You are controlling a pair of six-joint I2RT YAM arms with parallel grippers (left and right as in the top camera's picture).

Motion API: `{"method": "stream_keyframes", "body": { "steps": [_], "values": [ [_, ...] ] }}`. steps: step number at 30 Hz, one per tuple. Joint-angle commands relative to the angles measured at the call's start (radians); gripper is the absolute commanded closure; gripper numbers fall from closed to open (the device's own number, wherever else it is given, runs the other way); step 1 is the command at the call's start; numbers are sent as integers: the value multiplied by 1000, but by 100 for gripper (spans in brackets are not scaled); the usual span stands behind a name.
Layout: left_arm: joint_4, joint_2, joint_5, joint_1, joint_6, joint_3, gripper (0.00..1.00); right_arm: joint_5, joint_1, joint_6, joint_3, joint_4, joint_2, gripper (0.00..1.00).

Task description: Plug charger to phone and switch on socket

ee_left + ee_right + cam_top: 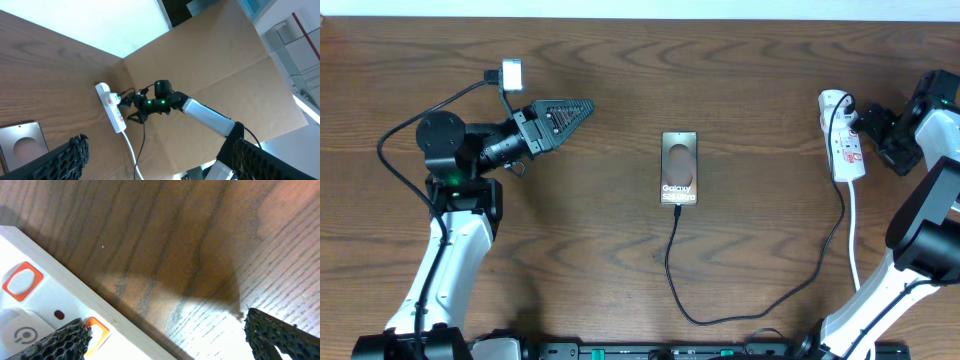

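Observation:
The phone lies flat mid-table, screen up, and also shows at the lower left of the left wrist view. The charger, a thin black cable, meets the phone's lower edge, loops toward the front and runs right to the socket. My right gripper is open at the socket's right side. In the right wrist view one of its fingers hovers over the white socket beside an orange-framed switch, and the other is over bare wood. My left gripper is open and empty, left of the phone.
A thick white cord runs from the socket toward the front edge. The left wrist view shows the right arm at the socket, and a brown board beyond the table's right edge.

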Motion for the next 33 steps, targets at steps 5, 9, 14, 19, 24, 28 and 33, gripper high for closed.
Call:
{"method": "stream_keyframes", "body": {
  "steps": [5,9,14,19,24,28,33],
  "values": [
    [5,-2,-4,3,7,11,7,-48,18,-14,-21,-57,15,1],
    [5,-2,-4,3,7,11,7,-48,18,-14,-21,-65,15,1],
    [5,-2,-4,3,7,11,7,-48,18,-14,-21,-71,15,1],
    [5,-2,-4,3,7,11,7,-48,18,-14,-21,-71,15,1],
    [5,-2,-4,3,7,11,7,-45,17,-14,-21,-80,15,1],
    [5,-2,-4,3,7,11,7,20,7,21,-20,-80,14,1],
    [5,-2,-4,3,7,11,7,88,2,58,-20,-61,14,1]
  ]
}}
